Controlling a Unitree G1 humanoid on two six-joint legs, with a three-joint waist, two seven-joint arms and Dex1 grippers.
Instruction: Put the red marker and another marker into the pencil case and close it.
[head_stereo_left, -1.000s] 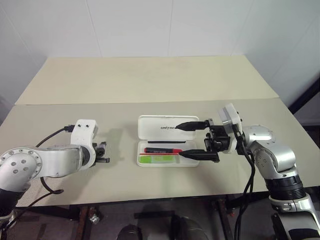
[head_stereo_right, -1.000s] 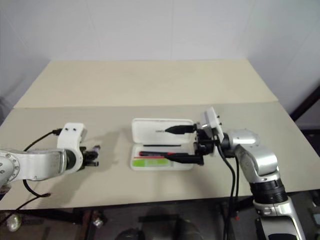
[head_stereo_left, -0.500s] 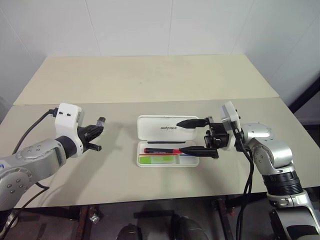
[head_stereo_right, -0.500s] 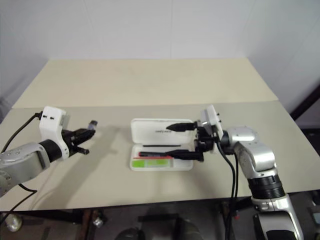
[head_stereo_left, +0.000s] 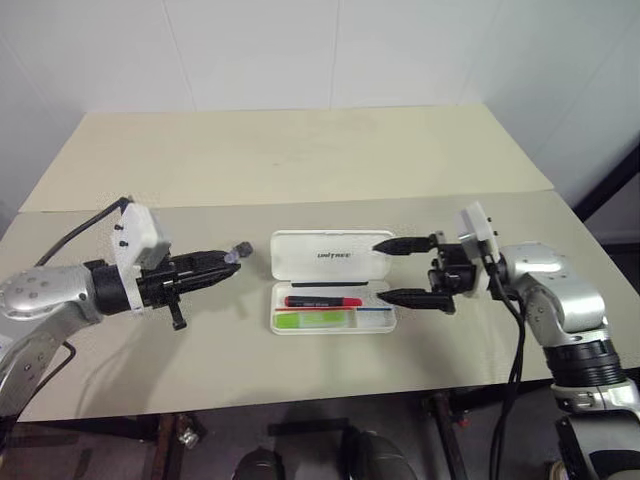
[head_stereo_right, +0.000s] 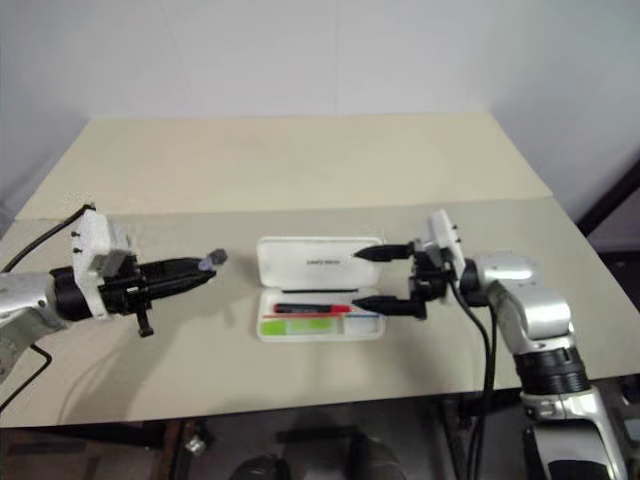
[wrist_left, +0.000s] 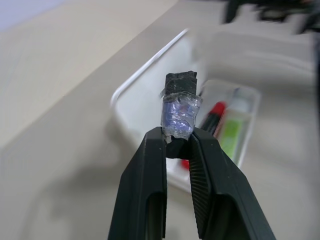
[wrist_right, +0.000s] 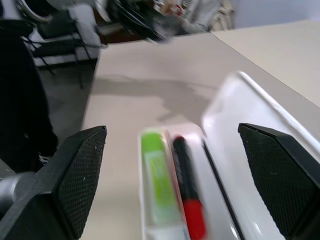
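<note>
Pencil case (head_stereo_left: 333, 281) lies open on the front table (head_stereo_left: 300, 160), lid flat on the far side with UNITREE print up, tray on the near side. Red marker (head_stereo_left: 323, 301) lies lengthwise in the tray, green marker (head_stereo_left: 312, 319) just beside it on the near side, both inside the case.

Right gripper (head_stereo_left: 398, 270) sits at the case's right end, pointing left, jaws spread wide and holding nothing. Its 2 fingers straddle the right end: far finger over the lid's right edge, near finger over the tray's right edge. Cannot tell if either touches the case. In the right wrist view both markers lie between the 2 finger pads (wrist_right: 75, 175), well ahead of them, red cap end nearest.

Left gripper (head_stereo_left: 232, 258) is left of the case, apart from it, pointing right toward the lid's left end. Jaws nearly closed, pinching a small dark stub (wrist_left: 178, 107) with a bluish shiny wrap; the stub sticks out past the fingertips. In the left wrist view the case and both markers sit beyond the stub.
</note>
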